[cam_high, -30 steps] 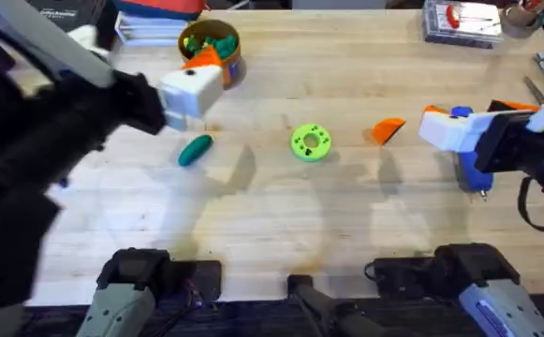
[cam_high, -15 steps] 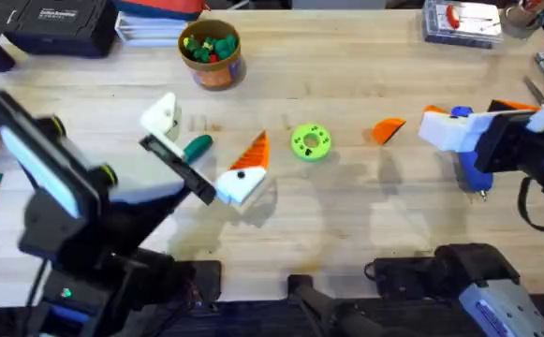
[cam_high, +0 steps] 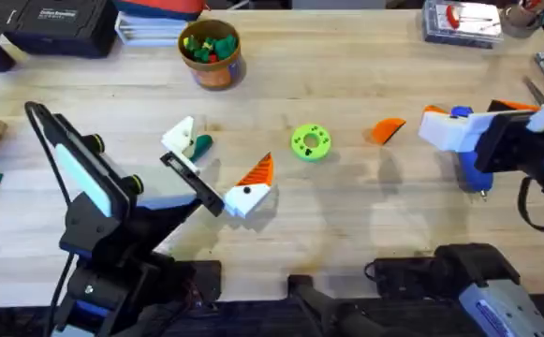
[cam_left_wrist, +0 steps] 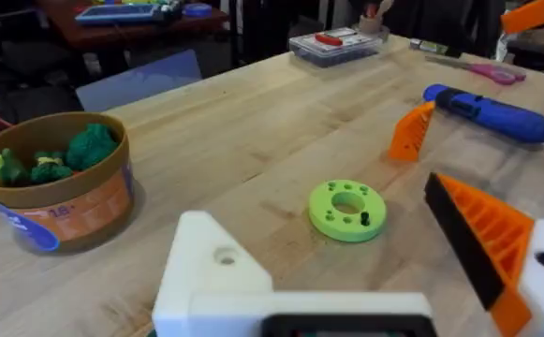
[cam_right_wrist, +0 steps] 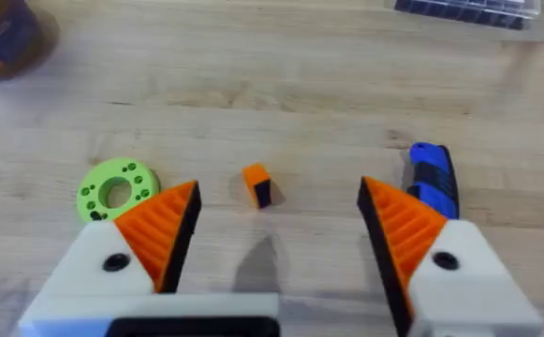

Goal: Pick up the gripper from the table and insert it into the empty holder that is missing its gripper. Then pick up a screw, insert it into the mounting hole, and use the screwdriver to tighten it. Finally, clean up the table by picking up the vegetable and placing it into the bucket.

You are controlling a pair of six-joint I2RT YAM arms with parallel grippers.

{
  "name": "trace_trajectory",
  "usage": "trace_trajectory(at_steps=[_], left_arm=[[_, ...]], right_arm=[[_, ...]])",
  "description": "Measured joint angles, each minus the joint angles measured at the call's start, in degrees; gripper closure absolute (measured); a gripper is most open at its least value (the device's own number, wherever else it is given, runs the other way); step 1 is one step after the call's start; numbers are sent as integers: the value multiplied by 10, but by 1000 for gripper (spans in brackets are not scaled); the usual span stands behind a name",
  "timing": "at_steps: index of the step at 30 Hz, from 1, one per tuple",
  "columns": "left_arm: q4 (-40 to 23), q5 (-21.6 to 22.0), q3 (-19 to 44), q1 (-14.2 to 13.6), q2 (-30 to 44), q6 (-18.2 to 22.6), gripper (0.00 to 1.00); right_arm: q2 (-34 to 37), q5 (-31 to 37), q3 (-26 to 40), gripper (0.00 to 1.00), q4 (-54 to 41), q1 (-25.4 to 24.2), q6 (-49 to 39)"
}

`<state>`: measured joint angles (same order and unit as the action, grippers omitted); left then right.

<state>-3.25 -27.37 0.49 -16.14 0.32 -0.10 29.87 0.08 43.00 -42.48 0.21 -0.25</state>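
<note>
Orange loose gripper point(cam_high: 389, 129) lies on the worktop right of centre, nearer the far edge, untouched, so step 1 (pick it up) is not yet done by my judgement.

Overhead: my left gripper point(cam_high: 217, 178) sits low over the worktop left of centre, fingers apart. One finger carries an orange tip; the other is the bare white holder point(cam_high: 180, 140), no tip. Vegetable point(cam_high: 200, 145) lies just beside the holder, partly hidden by it. Green disc point(cam_high: 310, 142) w/ holes is near mid-worktop. Bucket point(cam_high: 212, 53) stands near the far edge, left of centre; green, yellow, red pieces inside. Clear box point(cam_high: 460, 21) at far right corner, red item in it. My right gripper point(cam_high: 459, 126) hovers near the right edge, screwdriver point(cam_high: 473, 168) on the worktop under it.

Left wrist: holder point(cam_left_wrist: 217, 271) close up, mounting hole showing, empty. Bucket point(cam_left_wrist: 56, 187) holds green pieces. Disc point(cam_left_wrist: 347, 209), loose gripper point(cam_left_wrist: 411, 132) and screwdriver point(cam_left_wrist: 492, 112) lie beyond.

Right wrist: both my orange tips on, set wide apart point(cam_right_wrist: 279, 220). Loose gripper point(cam_right_wrist: 257, 184) lies between them, farther off. Screwdriver point(cam_right_wrist: 433, 178) by one finger.

Next, I reckon: right arm down onto the loose gripper, clamp it, carry it to the holder. Needs straight alignment; left arm should stay put.
</note>
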Motion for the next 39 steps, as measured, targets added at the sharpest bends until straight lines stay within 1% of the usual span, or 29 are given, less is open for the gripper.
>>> trace_trajectory(at_steps=[3,8,11,13,39], left_arm=[[0,-23,0,-12,0,-2,15],[-2,-89,0,-52,0,-4,16],[-2,-109,0,-72,0,-4,15],[-2,-117,0,-77,0,-4,16],[-4,-134,0,-77,0,-4,15]], right_arm=[[0,0,0,7,0,0,0],[0,0,0,7,0,0,0],[0,0,0,7,0,0,0],[0,0,0,7,0,0,0],[0,0,0,9,1,0,0]])
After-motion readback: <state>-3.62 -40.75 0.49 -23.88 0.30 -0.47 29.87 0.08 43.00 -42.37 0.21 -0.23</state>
